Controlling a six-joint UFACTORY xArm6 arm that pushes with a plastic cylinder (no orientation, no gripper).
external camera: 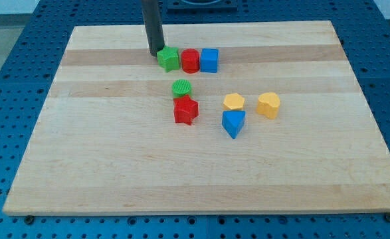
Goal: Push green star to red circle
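Observation:
The green star (169, 59) sits near the view's top, touching the left side of the red circle (191, 60). A blue cube (209, 60) touches the red circle's right side, so the three form a row. My tip (156, 52) stands just left of and slightly above the green star, right against it. The dark rod rises from there out of the view's top.
A green circle (181, 88) sits below the row, touching a red star (185, 110) beneath it. To the right are a yellow heart (234, 101), a yellow hexagon (268, 105) and a blue triangle (233, 123). The wooden board (101, 159) lies on a blue perforated table.

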